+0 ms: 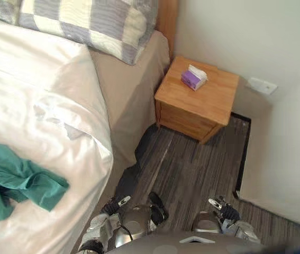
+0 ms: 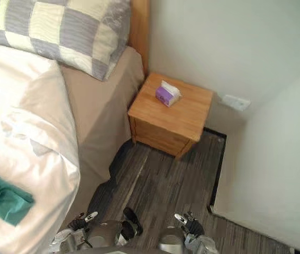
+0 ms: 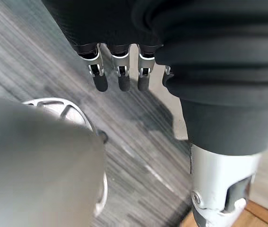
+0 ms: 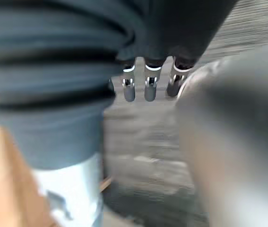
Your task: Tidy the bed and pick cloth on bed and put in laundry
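As the green cloth (image 1: pixel 12 182) lies unreached on the bed (image 1: pixel 44 79), the left hand (image 3: pixel 120 71) and right hand (image 4: pixel 149 86) hang loose-fingered, empty.

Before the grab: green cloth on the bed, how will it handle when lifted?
Probably floppy: the green cloth lies crumpled in soft folds, so it should sag and trail from a pinch. Likely light, as the fabric looks thin. It runs past the view's edge, so expect more length than shows; it might tug the white duvet under it.
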Controlling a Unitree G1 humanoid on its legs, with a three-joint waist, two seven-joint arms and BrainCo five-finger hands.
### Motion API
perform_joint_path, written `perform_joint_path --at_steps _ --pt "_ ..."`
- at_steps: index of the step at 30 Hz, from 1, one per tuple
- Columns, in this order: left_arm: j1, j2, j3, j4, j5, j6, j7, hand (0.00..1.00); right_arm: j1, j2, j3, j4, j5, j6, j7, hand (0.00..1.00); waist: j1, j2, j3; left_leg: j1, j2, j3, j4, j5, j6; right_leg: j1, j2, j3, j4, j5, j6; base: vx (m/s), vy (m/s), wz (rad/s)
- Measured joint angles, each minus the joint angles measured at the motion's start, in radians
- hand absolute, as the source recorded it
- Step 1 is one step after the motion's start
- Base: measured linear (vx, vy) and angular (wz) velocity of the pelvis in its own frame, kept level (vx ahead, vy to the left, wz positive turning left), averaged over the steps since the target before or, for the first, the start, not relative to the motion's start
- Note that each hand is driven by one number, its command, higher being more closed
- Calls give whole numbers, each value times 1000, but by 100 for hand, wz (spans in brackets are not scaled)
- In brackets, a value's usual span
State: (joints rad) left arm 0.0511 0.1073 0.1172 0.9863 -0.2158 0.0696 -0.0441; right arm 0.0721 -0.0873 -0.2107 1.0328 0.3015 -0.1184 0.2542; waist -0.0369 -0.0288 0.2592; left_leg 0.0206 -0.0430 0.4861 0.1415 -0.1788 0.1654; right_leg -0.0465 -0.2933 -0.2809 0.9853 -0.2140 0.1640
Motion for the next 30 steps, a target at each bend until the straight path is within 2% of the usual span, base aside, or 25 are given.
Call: perform_joint_path --at_steps 3,4,5,6,7,8,9,10,11,12,13,14,16,18,19,20,21,22,23,24,25,27,28,30 --pt "1 2 -52 2 -24 -22 2 0 0 1 6 -24 1 -11 1 0 -5 12 6 103 -10 -127 -48 -7 -15 -63 36 -6 -40 -47 -17 475 -83 162" --pt "3 1 -74 3 -66 -35 5 0 1 1 6 -34 2 -16 1 0 -6 22 4 128 -3 -202 -54 -15 -30 -96 67 1 -136 -58 -33 405 -206 188" --pt "5 -3 -79 1 -93 -41 8 0 1 1 7 -35 8 -19 -2 0 -6 37 3 138 13 -282 -52 -25 -48 -127 123 44 -285 -56 -35 381 -224 194" --pt "5 -4 -80 0 -101 -43 8 0 1 2 8 -38 11 -19 -3 0 -8 44 -1 137 22 -326 -52 -29 -55 -143 154 87 -368 -53 -34 341 -267 188" --pt "4 -5 -80 -2 -110 -48 8 0 1 4 10 -47 20 -17 -8 0 -14 52 -1 136 29 -396 -52 -34 -67 -156 192 168 -488 -35 -33 321 -325 211" --pt "4 -4 -80 -2 -112 -56 8 0 2 7 9 -56 38 -9 -23 0 -22 49 -2 135 29 -487 -48 -41 -85 -154 220 289 -642 18 -26 385 -451 257" --pt "9 2 -79 1 -115 -55 7 0 12 10 9 -54 47 -1 -35 0 -22 12 -11 132 12 -550 -31 -58 -113 -142 219 390 -762 93 -13 316 -429 229" --pt "16 8 -76 2 -119 -55 7 0 22 15 8 -51 49 3 -37 0 -14 -7 -11 137 -2 -561 -21 -70 -131 -134 207 428 -789 168 -25 299 -451 183" --pt "15 -12 -45 11 -128 -55 7 0 16 5 -7 -32 50 11 -42 0 3 34 -7 137 31 -561 2 -88 -165 -118 222 384 -744 167 -67 282 -402 121" --pt "32 -28 -29 5 -123 -57 3 0 12 0 -18 -33 53 18 -42 0 26 53 -18 140 67 -548 -1 -81 -188 -110 240 372 -741 148 -85 328 -437 88" --pt "37 -34 -17 4 -122 -59 2 0 6 -1 -17 -32 60 26 -42 0 33 64 -22 144 81 -547 -4 -79 -195 -103 250 361 -741 139 -99 265 -324 49" --pt "44 -42 8 4 -121 -59 3 0 -8 -2 -13 -34 68 46 -36 0 35 78 -26 156 100 -549 -19 -64 -221 -85 264 334 -740 126 -119 186 -252 31" --pt "45 -51 22 4 -120 -56 1 0 -9 8 -14 -29 68 73 -28 0 34 70 -31 157 116 -541 -24 -28 -241 -64 265 298 -742 119 -130 152 -282 51" --pt "45 -57 35 -1 -112 -53 -5 0 -3 20 -41 -9 68 102 -29 0 22 61 -37 153 128 -437 -35 8 -250 -35 238 239 -761 113 -139 91 -197 89" --pt "45 -63 54 -1 -76 -52 -31 0 10 23 -83 -7 88 111 -48 0 -2 60 -37 150 145 -296 -28 13 -242 5 218 175 -784 110 -143 38 -75 139" --pt "46 -65 67 1 -53 -51 -47 0 32 26 -110 -6 111 112 -69 0 -12 61 -40 151 164 -160 -28 13 -241 39 208 123 -793 110 -143 35 -44 143" --pt "46 -66 75 1 -38 -50 -55 0 47 31 -125 -6 124 112 -79 0 -11 60 -45 151 167 -108 -25 16 -238 53 205 106 -795 108 -141 22 7 127" --pt "51 -65 92 -2 -27 -51 -65 0 72 41 -151 -2 153 111 -98 0 -6 43 -59 136 163 -79 -1 21 -232 69 190 90 -795 94 -130 7 28 82" --pt "56 -63 91 -4 -28 -51 -66 0 81 49 -154 -1 165 110 -105 0 -2 33 -65 127 159 -81 11 22 -231 72 183 90 -795 88 -128 -41 33 87" --pt "74 -37 93 -20 -29 -48 -65 0 90 74 -171 15 195 109 -125 0 2 9 -81 106 148 -84 33 22 -230 71 165 90 -798 69 -117 -61 17 47" --pt "76 -31 95 -19 -28 -42 -64 0 90 81 -176 16 209 107 -133 0 1 5 -86 104 147 -84 30 22 -230 70 164 90 -801 68 -117 -117 26 32" --pt "72 -26 76 17 -28 -21 -58 0 91 85 -193 15 250 73 -175 0 -10 28 -112 115 141 -85 -65 24 -227 48 179 91 -804 74 -115 -79 31 3" --pt "67 -25 68 25 -29 -14 -58 0 91 85 -206 15 257 63 -187 0 -15 28 -115 129 136 -83 -96 31 -222 43 180 91 -797 75 -115 -25 47 3" --pt "50 -23 40 40 -37 6 -57 0 102 83 -261 10 289 28 -249 0 -27 35 -109 171 113 -82 -193 89 -223 31 174 92 -775 76 -114 -66 40 0"
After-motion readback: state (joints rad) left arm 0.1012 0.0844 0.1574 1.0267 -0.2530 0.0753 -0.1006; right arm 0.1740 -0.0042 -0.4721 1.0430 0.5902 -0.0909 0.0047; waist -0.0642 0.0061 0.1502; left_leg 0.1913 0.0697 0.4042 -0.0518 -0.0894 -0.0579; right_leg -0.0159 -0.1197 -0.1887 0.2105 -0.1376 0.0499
